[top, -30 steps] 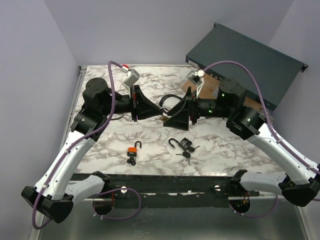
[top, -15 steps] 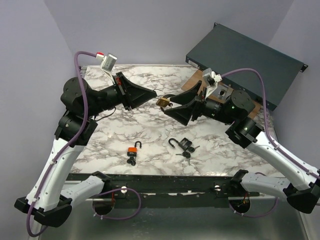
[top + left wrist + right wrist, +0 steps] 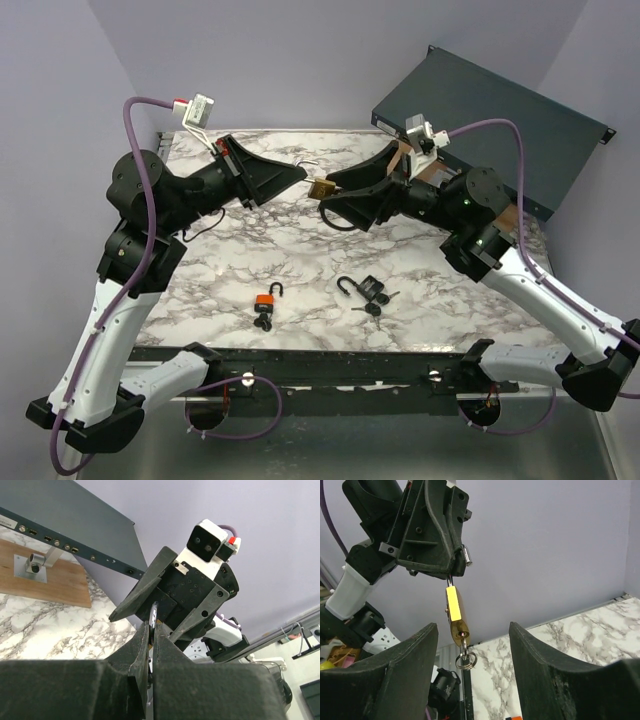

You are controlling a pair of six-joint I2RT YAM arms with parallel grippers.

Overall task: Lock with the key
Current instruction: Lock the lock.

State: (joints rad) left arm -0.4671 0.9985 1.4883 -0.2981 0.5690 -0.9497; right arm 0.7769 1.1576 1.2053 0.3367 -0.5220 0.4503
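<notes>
A brass padlock [image 3: 455,612] hangs in the air above the table, held by its shackle [image 3: 154,615]. My left gripper [image 3: 303,177] is shut on that shackle. A key [image 3: 463,643] sits in the keyhole at the padlock's lower end, with a ring [image 3: 464,660] dangling from it. My right gripper [image 3: 472,630] is open, one finger on each side of the padlock's lower end and touching neither padlock nor key. In the top view the padlock [image 3: 322,188] sits between the two gripper tips, with the right gripper [image 3: 327,196] facing the left one.
On the marble table [image 3: 480,300] lie an orange padlock [image 3: 266,299] with keys [image 3: 263,322] and a black open padlock [image 3: 366,289] with keys [image 3: 375,308]. A dark network switch [image 3: 500,120] rests on a wooden board [image 3: 400,165] at the back right.
Both arms have risen from the table's middle, the left one carrying the brass padlock up. The right gripper's fingers have narrowed somewhat around the padlock's lower end.
</notes>
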